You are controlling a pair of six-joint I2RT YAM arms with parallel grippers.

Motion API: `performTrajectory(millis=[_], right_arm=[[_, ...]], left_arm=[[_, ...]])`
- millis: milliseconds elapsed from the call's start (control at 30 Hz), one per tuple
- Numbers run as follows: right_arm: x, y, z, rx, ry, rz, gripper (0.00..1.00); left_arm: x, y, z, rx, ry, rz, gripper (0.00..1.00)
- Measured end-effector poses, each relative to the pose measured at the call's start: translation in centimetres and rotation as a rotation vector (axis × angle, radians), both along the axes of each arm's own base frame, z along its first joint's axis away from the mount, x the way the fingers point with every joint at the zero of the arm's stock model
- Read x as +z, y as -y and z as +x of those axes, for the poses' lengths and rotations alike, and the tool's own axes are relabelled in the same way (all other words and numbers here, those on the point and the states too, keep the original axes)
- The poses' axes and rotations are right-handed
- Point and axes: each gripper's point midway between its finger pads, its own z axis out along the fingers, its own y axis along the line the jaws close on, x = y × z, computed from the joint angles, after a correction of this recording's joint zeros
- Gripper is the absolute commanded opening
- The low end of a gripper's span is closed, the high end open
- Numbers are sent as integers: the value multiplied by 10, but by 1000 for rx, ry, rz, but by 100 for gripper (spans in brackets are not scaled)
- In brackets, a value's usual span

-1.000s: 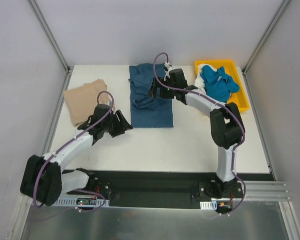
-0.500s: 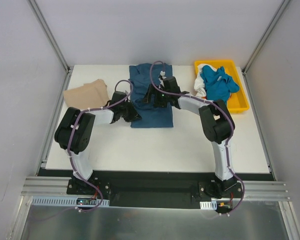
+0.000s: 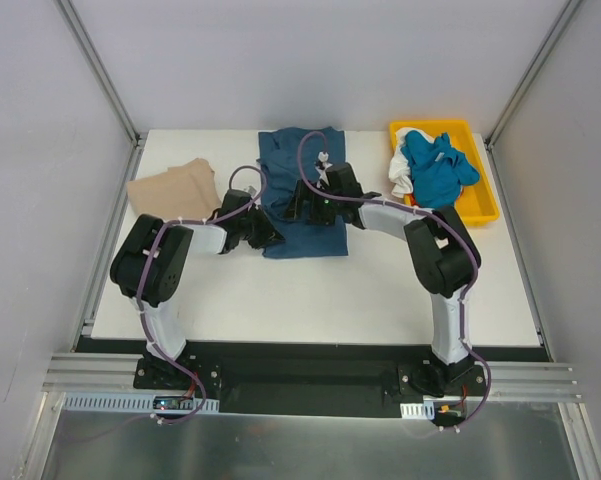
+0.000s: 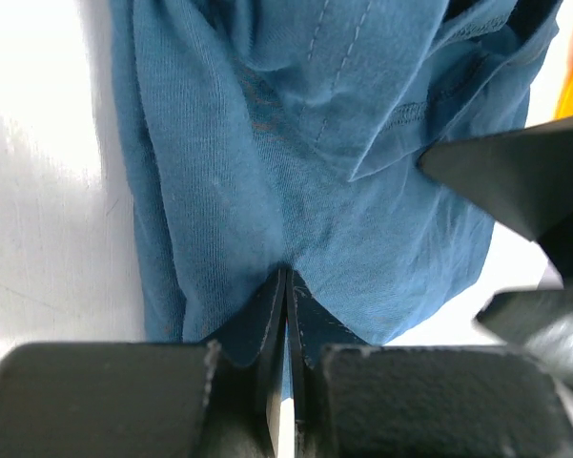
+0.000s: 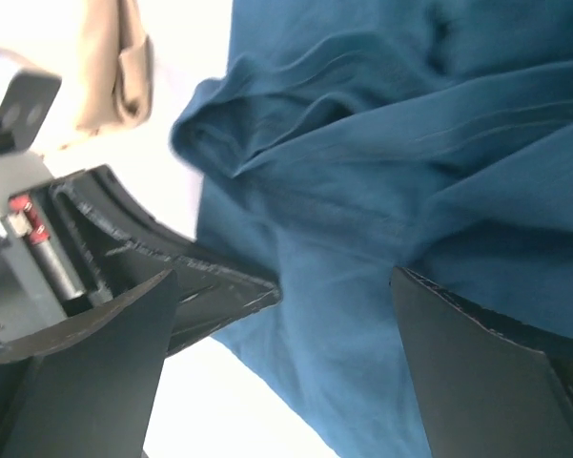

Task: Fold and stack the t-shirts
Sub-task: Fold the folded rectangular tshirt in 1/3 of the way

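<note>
- White tabletop (image 3: 380,290) between plain grey walls carries all the items.
- Left gripper (image 4: 286,283): jaws pressed fully together, pinching the left part of the near hem of the dark teal t-shirt (image 3: 325,238); the cloth puckers at the fingertips.
- Dark teal t-shirt: lies folded into a long strip at the middle of the tabletop and reaches to the far edge.
- Right gripper (image 5: 286,315): jaws spread wide over the middle of the dark teal t-shirt, nothing between them; contact with the cloth cannot be determined.
- Tan t-shirt (image 3: 170,190): folded flat near the left edge, a small gap away from the dark teal one.
- Yellow tray (image 3: 485,205): at the far right corner, holding a bright blue t-shirt (image 3: 438,168) and a white t-shirt (image 3: 399,178).
</note>
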Motion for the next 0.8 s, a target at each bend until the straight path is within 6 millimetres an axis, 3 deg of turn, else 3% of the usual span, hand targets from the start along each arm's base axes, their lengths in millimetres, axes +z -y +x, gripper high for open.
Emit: performTrajectory(millis=[200,433,633,700,800], right_arm=[[-2,-18,-16,53,-1,-8,97],[-13,-32,11,35,13,-16,97],[-4,-50,69,-35,126,-35,97],[10,-60,101,-79,191,-5,96],[38,-62,134,-136,264,33,97]], left_arm=[[0,-2,-6,-1,1,0,0],[0,-3,-14,-7,4,-15,0],[-1,-5,-29,-9,4,-46,0],[-3,-6,-40,-16,-9,-54,0],[-4,-9,-51,-16,-25,-58,0]])
